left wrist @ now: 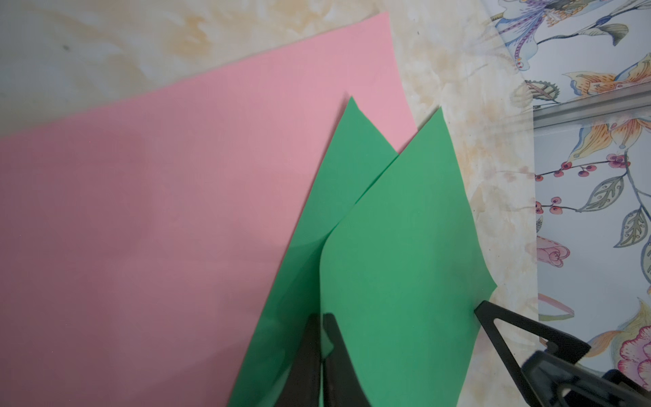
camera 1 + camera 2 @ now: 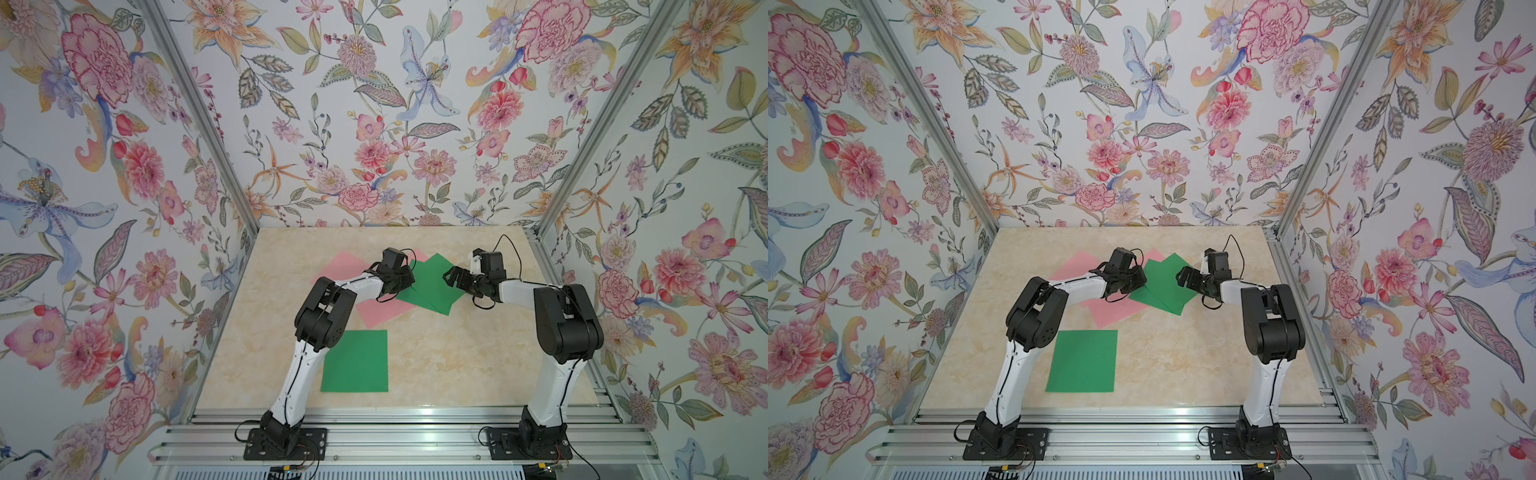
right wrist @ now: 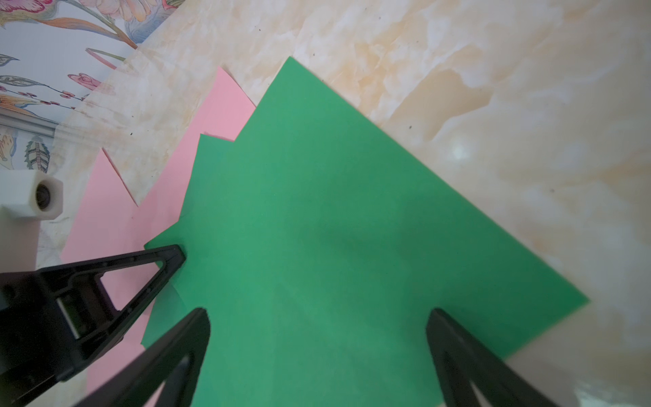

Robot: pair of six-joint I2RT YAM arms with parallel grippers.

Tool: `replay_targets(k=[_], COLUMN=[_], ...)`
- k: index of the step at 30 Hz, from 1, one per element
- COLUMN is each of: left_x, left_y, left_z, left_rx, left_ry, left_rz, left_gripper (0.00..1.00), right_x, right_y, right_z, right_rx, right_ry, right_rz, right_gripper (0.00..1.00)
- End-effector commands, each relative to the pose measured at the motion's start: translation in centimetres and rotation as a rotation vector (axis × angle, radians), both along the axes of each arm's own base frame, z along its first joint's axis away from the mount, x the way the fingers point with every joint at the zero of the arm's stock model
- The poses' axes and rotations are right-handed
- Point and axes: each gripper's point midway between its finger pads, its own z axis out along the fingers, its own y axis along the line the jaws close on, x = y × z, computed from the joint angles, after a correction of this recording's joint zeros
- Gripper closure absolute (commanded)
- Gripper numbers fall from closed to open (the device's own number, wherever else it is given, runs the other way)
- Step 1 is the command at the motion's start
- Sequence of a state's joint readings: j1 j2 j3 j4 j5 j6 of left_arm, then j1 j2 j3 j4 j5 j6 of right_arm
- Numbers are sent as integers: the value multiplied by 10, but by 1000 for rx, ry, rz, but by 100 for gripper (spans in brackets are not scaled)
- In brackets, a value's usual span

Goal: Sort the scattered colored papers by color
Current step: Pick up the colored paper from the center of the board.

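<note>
Left jaws pinch shut on the curled edge of the top green sheet [image 1: 405,246], we judge to peel it off the second green sheet [image 1: 327,176] beneath. Right jaws stand wide and empty over that pile, perhaps to pin it. We count three green: two between the jaws, a third green sheet [image 2: 354,361] alone on the table [image 2: 457,365], well nearer to us than the left jaws. Two pink: the first pink sheet [image 2: 380,311] runs under the pile, the second pink sheet [image 2: 343,266] lies beside the left jaws.

I am working in a purpose-built robot test cell, not a lived-in room. Aluminium frame posts [image 2: 205,120] carry flowered wallpaper panels [image 2: 374,83] on three sides of a marble-patterned counter [image 2: 457,361]. Both arms are bolted to base plates [image 2: 311,444] on an extrusion rail [image 2: 407,440].
</note>
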State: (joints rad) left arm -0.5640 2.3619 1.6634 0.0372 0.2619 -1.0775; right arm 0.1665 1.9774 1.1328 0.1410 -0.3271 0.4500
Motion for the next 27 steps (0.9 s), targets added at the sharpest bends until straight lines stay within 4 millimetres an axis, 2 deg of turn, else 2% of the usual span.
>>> replay_targets(k=[1,6,9,11,13,15,17,19,22,25,27], left_x=[-6,-1,-1,-8,-16,-28,-46,-69,-107,-145,-166], left_y=[-4,-13,-29,-42,-47,-48,-39,-24,11,55,78], left_z=[5,43,78,106,132,158,182,190,188,163,143], left_rx=[26,9,-33,-76,-101,-113,-110,-74,7,134,188], left_ry=[-17,-103,-176,-226,-276,-322,-353,-339,-274,-155,-83], left_rz=[0,-63,-165,-261,-329,-385,-431,-457,-458,-417,-395], left_gripper=[99,100,100,100,100,100,100,100,100,100,100], right_x=[-10,-7,-7,-14,-23,-34,-47,-62,-84,-99,-105], right_y=[-1,0,-2,-5,-9,-11,-15,-17,-20,-17,-11], right_z=[-9,25,57,78,94,108,119,129,140,143,137], right_rx=[12,17,-14,-49,-72,-75,-81,-80,-70,-60,-49], right_ry=[24,-46,-93,-123,-150,-173,-184,-200,-225,-244,-240], right_rz=[7,13,15,5,-12,-17,-25,-26,-28,-23,-12], right_gripper=[0,0,0,0,0,0,0,0,0,0,0])
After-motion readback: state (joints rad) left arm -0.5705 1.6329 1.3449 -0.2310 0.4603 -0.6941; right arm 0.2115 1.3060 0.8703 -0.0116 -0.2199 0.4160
